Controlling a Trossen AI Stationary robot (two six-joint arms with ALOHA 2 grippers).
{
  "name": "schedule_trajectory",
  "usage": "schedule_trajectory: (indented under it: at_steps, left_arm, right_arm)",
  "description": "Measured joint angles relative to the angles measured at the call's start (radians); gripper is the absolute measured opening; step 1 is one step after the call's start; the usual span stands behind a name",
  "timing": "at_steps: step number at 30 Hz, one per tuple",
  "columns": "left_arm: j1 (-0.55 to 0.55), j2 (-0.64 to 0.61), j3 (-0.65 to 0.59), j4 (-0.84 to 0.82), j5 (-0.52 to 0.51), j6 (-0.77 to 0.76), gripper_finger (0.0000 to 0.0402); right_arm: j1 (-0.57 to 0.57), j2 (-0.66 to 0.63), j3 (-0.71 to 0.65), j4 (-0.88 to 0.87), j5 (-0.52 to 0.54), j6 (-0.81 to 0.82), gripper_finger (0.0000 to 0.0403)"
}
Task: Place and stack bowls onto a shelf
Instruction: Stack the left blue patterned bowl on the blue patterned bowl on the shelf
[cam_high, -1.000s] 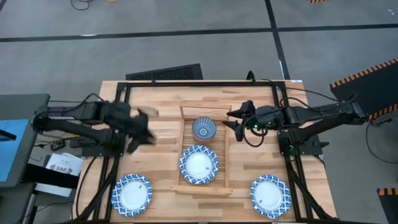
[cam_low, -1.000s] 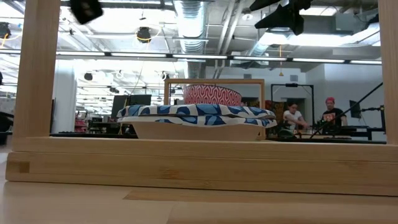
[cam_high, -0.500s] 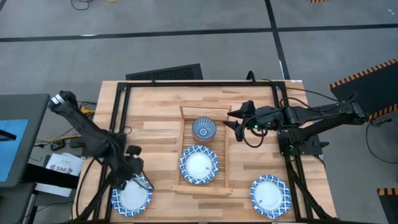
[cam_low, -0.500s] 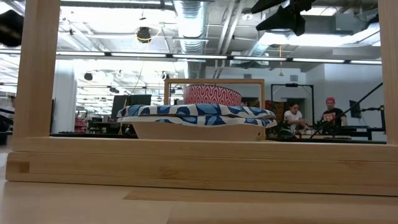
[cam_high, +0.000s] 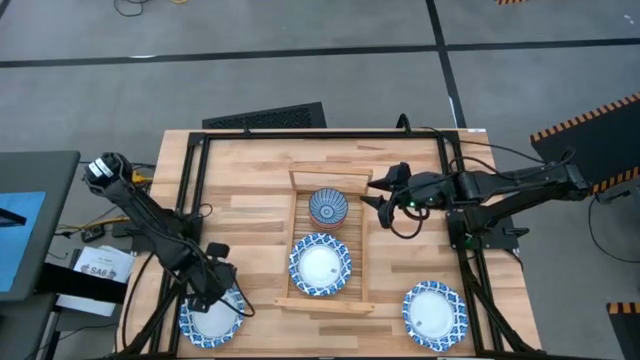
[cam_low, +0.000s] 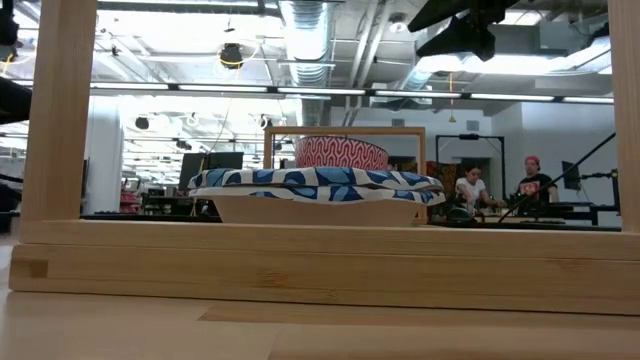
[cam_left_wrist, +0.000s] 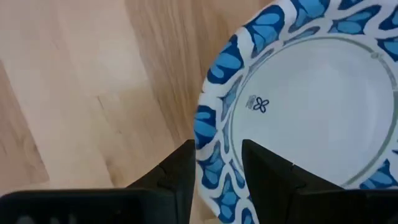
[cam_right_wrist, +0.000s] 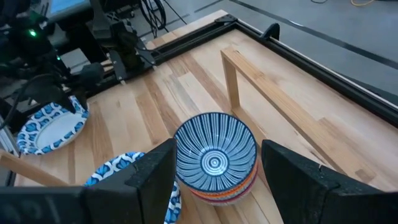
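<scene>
Now I have the left gripper (cam_left_wrist: 214, 171) at the table's front-left corner, its fingers parted astride the rim of the wide blue-and-white patterned bowl (cam_high: 212, 314), not yet closed on it. Next I judge it must pinch, lift and carry to the light-wood slatted shelf (cam_high: 359, 262), where open table lies between. My right gripper (cam_high: 375, 198) hovers open beside the shelf's far end.
</scene>
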Motion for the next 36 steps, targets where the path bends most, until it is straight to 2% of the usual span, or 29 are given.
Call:
schedule_trajectory:
  at_steps: [5, 10, 17, 28, 32, 36]
  left_arm:
    - [0.001, -0.001, -0.025, 0.003, -0.037, -0.012, 0.0134]
    - [0.001, -0.001, -0.049, 0.032, 0.014, -0.018, 0.0151]
    - [0.007, 0.004, -0.049, 0.042, -0.003, 0.002, 0.0155]
    - [0.015, 0.117, -0.049, 0.077, 0.069, 0.036, 0.0155]
    - [0.016, 0.134, -0.049, 0.091, 0.078, 0.033, 0.0132]
    - [0.035, 0.124, -0.049, 0.091, 0.143, 0.014, 0.0059]
  right_arm:
    - [0.000, 0.000, 0.000, -0.017, 0.000, 0.002, 0.0260]
    - [0.000, 0.000, 0.000, -0.017, 0.000, 0.001, 0.0260]
    - [0.000, 0.000, 0.000, -0.018, 0.000, 0.000, 0.0260]
    - [0.000, 0.000, 0.000, -0.017, 0.000, -0.001, 0.0260]
    - [0.000, 0.000, 0.000, -0.019, 0.000, -0.001, 0.0260]
    - [0.000, 0.000, 0.000, -0.020, 0.000, -0.001, 0.0260]
